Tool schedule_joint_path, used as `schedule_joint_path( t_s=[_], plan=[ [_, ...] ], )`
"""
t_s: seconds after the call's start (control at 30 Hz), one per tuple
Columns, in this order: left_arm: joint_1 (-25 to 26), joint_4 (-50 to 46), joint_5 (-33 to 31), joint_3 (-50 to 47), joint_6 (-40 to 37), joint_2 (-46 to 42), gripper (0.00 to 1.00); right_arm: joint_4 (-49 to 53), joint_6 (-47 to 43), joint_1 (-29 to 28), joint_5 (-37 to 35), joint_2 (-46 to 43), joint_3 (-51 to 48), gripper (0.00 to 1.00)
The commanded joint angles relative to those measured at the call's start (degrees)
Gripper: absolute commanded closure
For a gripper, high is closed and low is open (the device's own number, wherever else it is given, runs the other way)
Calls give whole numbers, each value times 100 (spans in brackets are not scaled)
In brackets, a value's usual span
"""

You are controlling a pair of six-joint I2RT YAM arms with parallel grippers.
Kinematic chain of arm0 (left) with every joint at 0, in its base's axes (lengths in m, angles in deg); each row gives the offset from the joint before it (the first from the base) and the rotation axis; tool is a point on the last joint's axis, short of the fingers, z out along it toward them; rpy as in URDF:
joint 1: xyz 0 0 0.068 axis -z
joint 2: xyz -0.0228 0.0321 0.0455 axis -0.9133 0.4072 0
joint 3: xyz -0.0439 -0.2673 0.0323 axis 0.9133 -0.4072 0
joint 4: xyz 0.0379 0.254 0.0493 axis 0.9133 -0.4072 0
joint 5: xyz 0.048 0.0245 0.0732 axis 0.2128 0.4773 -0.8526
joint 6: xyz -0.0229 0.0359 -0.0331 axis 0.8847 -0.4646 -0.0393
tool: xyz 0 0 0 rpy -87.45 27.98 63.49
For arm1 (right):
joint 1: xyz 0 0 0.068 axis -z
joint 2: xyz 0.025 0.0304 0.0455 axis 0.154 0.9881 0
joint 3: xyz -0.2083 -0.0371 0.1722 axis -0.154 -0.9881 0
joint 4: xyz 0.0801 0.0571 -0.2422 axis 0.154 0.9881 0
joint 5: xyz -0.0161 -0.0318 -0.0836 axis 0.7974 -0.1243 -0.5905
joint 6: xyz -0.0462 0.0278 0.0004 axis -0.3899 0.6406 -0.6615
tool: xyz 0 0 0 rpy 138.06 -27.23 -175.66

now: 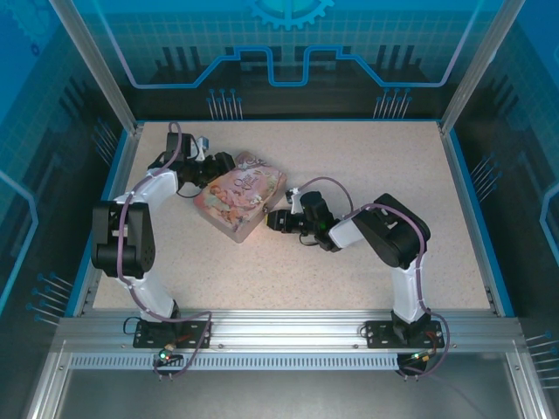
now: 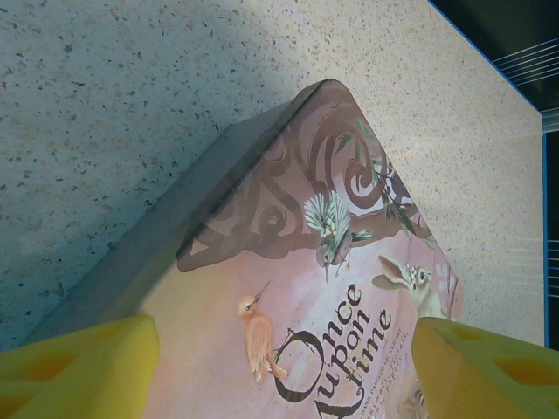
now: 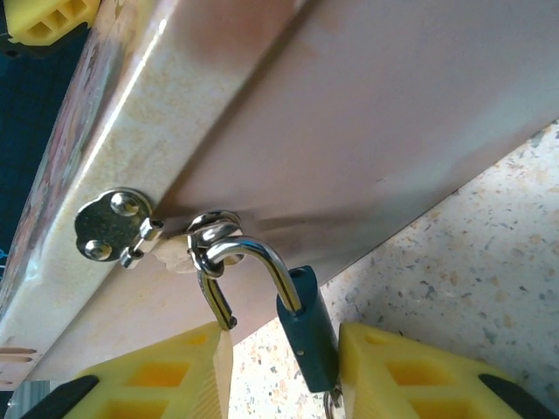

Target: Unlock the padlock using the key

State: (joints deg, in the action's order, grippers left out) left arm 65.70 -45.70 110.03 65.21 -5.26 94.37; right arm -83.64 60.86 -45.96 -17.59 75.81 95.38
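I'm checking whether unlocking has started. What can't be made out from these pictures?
1. Whether the key is inserted: right wrist view's bottom edge cuts off the underside of the padlock.
2. Padlock in top view: too small, lost against the right gripper.
3. Whether the left gripper presses the tin: left wrist view's lower edge cuts off contact.

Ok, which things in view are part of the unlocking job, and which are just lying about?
In the job: padlock, hanging from the hasp on the pink tin; right gripper straddling it; left gripper straddling the pink tin.
Just there: speckled table; blue enclosure walls.
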Motion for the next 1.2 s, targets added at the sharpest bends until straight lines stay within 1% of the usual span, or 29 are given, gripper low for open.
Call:
schedule_joint_path(
  t_s=[0.0, 0.13, 0.2, 0.3, 0.43, 0.67, 0.8, 1.0, 1.17],
  plan=[
    [-15, -122, 105, 18, -115, 195, 23, 564, 101, 1, -73, 288, -2, 67],
    [-16, -118, 109, 21, -100, 175, 23, 517, 106, 25, -32, 329, -82, 69],
    [-12, -100, 114, 29, -83, 172, 23, 446, 98, 29, -54, 288, -217, 65],
    [-16, -106, 102, 40, -90, 161, 23, 362, 51, 55, -79, 245, -325, 65],
    [-15, -102, 99, 16, -87, 150, 23, 209, 97, 45, 21, 383, -207, 66],
    [-10, -51, 124, -13, -39, 149, 23, 334, 98, -22, 50, 478, -59, 65],
    [-15, -43, 115, -21, -35, 136, 23, 401, 145, -41, 22, 522, 4, 70],
    [-11, -34, 103, -24, -34, 153, 23, 295, 214, -26, -137, 497, -84, 87],
    [-12, -42, 97, -65, -73, 132, 23, 81, 93, 9, -136, 346, -158, 96]
  ],
)
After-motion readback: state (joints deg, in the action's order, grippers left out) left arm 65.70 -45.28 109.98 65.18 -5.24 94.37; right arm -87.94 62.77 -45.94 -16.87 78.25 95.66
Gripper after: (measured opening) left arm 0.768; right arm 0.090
